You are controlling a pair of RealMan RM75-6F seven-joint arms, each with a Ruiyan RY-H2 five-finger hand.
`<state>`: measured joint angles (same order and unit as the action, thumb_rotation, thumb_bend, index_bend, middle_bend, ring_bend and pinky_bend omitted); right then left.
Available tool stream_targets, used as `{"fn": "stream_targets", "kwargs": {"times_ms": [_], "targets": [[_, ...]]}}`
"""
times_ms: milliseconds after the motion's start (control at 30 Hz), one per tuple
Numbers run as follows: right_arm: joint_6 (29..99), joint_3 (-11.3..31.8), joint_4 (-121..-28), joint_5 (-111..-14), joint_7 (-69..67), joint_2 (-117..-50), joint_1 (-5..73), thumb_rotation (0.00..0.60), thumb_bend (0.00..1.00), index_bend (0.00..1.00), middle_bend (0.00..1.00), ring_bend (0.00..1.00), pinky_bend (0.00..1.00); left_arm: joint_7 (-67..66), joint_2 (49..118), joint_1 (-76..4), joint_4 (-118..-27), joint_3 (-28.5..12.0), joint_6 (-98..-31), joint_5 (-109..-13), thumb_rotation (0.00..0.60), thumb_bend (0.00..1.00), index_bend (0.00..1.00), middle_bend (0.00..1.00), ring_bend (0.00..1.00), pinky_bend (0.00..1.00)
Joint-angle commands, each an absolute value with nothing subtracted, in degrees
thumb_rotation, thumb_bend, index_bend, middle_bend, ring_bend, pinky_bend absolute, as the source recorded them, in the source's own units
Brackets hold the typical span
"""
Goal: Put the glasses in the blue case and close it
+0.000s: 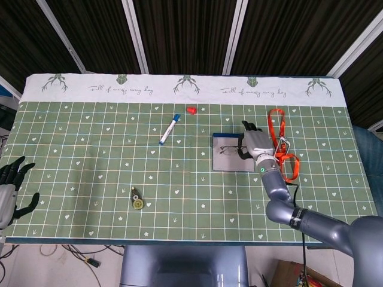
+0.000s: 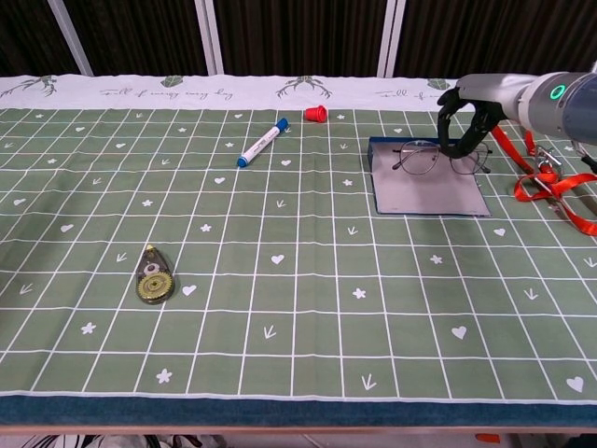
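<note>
Right hand [image 2: 464, 117] pinches the glasses [image 2: 438, 157] by the bridge, holding them over the open blue case [image 2: 424, 191], ready to drop in. Left hand [image 1: 12, 190] idles with fingers spread and nothing in them at the counter [image 2: 280, 308] edge.

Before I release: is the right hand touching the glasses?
Touching. In the chest view the right hand has its fingers curled around the middle of the glasses, holding them over the far end of the blue case.
</note>
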<state>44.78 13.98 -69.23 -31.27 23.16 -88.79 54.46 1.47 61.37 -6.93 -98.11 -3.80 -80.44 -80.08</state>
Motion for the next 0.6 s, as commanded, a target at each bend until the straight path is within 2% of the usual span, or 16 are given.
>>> {"fn": "stream_targets", "kwargs": {"times_ms": [33,600], "targets": [[43.1,14.5,-65.2,-29.8,23.5,-90.9,55.7,0.600,0.53,0.64,0.02,0.05,0.18,1.5,61.4,-6.9,-98.1,-3.8,-80.5,-80.2,0.600,0.40,0.14,0.01,0.00,0.00],[38.1,15.5,-53.5,-30.1,22.0,-97.2,57.8,0.600,0.53,0.64,0.02,0.05,0.18,1.8,61.3,-7.1,-98.0,-3.9,-80.0,-79.7,0.600,0.40,0.14,0.01,0.00,0.00]]}}
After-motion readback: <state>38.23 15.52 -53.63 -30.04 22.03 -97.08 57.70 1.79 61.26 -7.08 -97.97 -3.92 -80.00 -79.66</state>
